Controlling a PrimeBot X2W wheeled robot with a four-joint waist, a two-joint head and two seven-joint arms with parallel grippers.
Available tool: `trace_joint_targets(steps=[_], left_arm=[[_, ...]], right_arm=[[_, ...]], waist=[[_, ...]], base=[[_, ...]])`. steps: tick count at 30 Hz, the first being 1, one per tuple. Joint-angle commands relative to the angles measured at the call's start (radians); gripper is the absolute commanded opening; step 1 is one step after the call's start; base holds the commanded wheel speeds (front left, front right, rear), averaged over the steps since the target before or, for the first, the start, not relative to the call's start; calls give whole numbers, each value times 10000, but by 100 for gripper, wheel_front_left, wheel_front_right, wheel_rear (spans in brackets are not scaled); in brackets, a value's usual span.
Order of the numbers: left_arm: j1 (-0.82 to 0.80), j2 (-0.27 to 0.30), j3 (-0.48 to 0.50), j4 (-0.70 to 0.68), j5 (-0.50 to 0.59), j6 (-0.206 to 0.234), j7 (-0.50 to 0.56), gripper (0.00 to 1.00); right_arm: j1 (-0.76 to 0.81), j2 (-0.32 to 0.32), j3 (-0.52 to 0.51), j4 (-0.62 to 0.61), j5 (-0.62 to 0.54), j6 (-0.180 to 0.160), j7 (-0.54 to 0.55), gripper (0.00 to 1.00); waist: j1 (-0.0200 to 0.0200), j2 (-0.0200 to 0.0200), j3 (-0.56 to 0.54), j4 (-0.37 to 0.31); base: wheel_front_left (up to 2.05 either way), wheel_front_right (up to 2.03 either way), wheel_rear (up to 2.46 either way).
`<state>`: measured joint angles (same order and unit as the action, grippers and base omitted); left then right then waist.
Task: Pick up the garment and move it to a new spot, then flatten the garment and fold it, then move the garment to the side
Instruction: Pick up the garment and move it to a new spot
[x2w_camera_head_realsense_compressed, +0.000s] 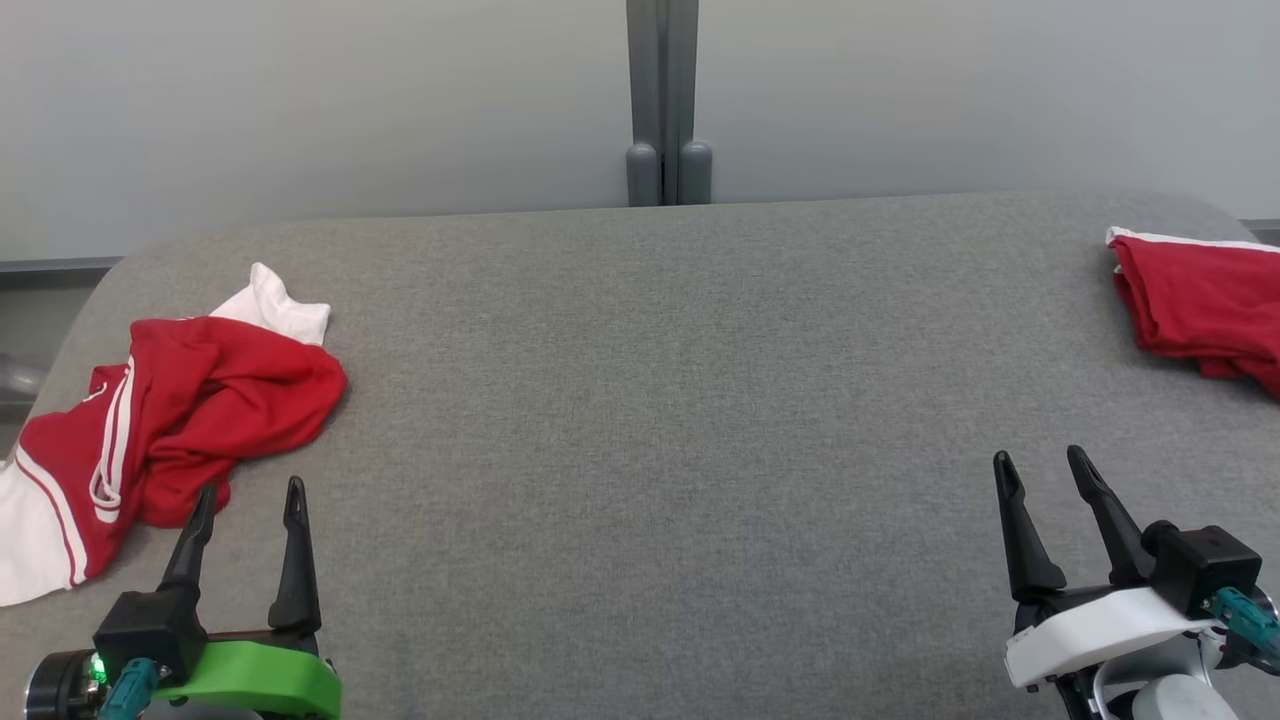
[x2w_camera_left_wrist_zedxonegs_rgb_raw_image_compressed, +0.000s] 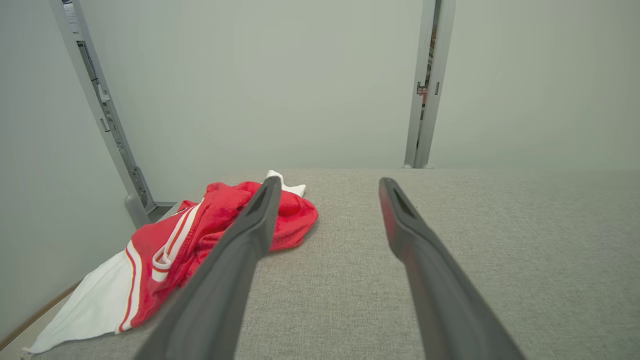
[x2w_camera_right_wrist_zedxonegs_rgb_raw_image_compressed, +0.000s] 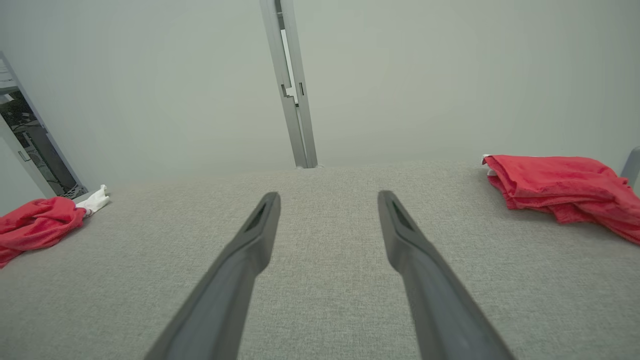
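A grey fabric-covered table (x2w_camera_head_realsense_compressed: 640, 400) spreads ahead of both sets of fingers. A crumpled red-and-white garment (x2w_camera_head_realsense_compressed: 180, 420) lies just beyond and left of the left gripper (x2w_camera_head_realsense_compressed: 251, 487), its white hem cut off by the head view's edge and its folds partly hidden behind one finger in the left wrist view. A folded red garment (x2w_camera_head_realsense_compressed: 1200, 300), also cropped, sits well beyond and right of the right gripper (x2w_camera_head_realsense_compressed: 1038, 455). Both pairs of fingers stand wide apart, holding nothing.
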<state>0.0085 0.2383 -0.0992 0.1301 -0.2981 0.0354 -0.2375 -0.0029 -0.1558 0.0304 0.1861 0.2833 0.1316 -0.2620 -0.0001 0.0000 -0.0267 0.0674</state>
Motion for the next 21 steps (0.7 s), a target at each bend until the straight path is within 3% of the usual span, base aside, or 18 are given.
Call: trace_joint_targets(steps=[1, 21], left_arm=[[-113, 103, 39, -31, -27, 38, -10, 100], [100, 261, 176, -259, -179, 357, 95, 100]], right_arm=[[67, 13, 7, -26, -47, -19, -38, 100], [71, 35, 54, -118, -60, -19, -33, 100]], waist=[[1, 0, 21, 117], [1, 0, 269, 2174]], base=[[0, 0, 0], [0, 0, 0]])
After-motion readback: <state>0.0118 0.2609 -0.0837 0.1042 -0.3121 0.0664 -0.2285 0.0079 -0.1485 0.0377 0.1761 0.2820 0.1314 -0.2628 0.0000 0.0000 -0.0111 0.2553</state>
